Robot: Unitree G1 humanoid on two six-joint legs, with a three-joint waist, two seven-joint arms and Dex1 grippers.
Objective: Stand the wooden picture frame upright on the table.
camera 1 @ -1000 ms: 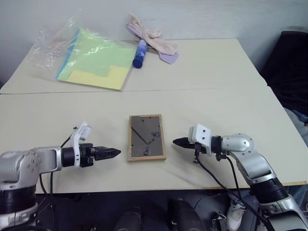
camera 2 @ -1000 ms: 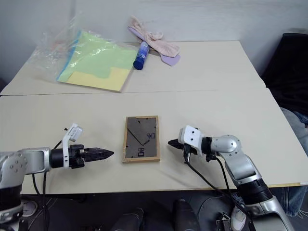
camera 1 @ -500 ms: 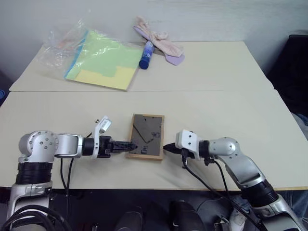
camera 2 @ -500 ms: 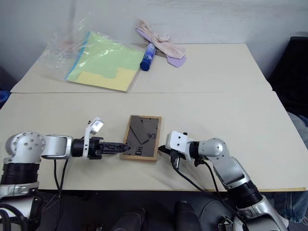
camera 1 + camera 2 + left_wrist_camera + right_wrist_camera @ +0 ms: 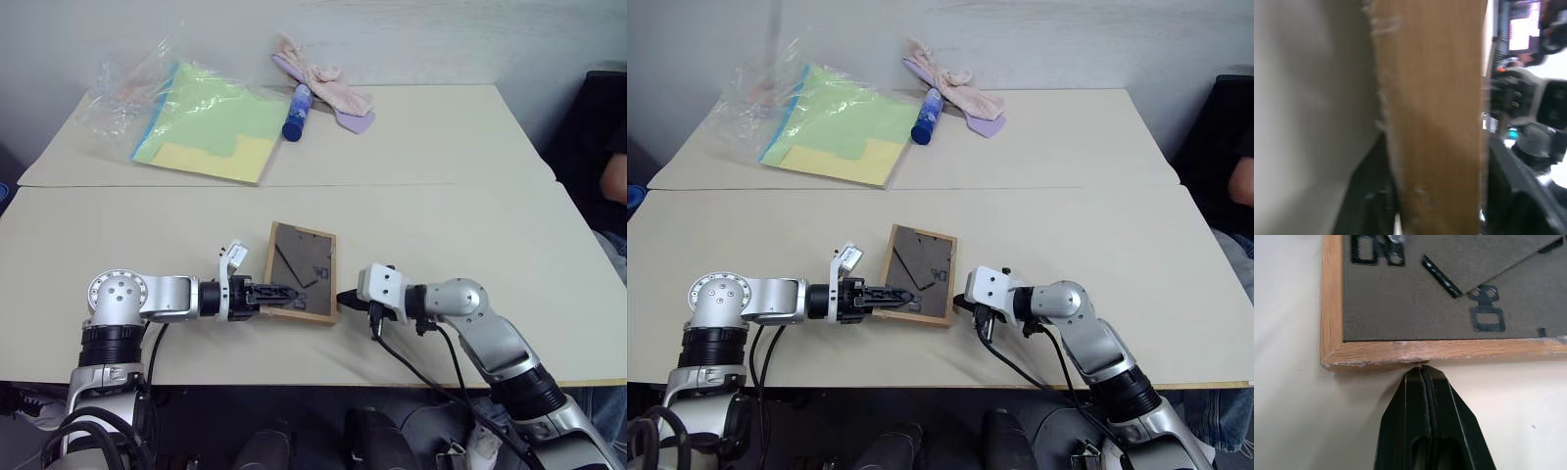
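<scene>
Up close, right tool [image 5: 1422,374] against wooden picture frame [image 5: 1400,352]

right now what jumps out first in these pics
A small light-wood picture frame lies dark back up near the front of the pale cream table. The left gripper is clamped on its near-left edge; the shut right gripper presses its right edge. A crinkled clear bag of coloured paper sits far left.
</scene>
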